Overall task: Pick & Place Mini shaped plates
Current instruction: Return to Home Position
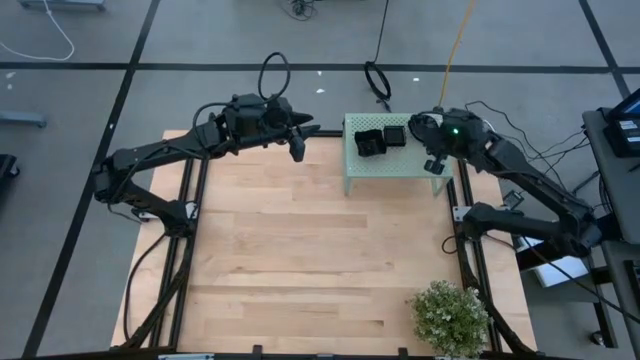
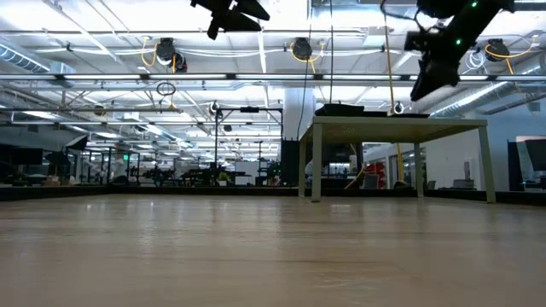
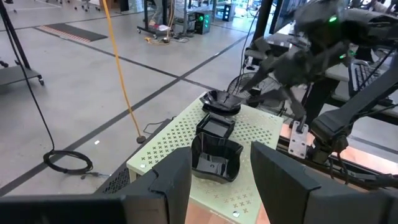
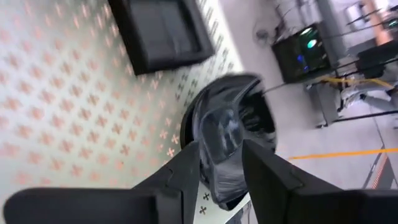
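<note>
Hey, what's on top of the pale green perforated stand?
Three stacks of small glossy black plates. Each top plate hides those beneath, so counts are unclear. The right end effector hovers by one.

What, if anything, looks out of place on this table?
Nothing spilled or askew. The black plates sit stacked on the green stand; the leaf-shaped stack sits right at its edge, near the right pincer.

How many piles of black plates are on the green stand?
3, on the pale green stand: a wavy-edged pile nearest the left arm, a square pile in the middle, a rounded pile nearest the right pincer. Each pile's lower plates are hidden.
</note>
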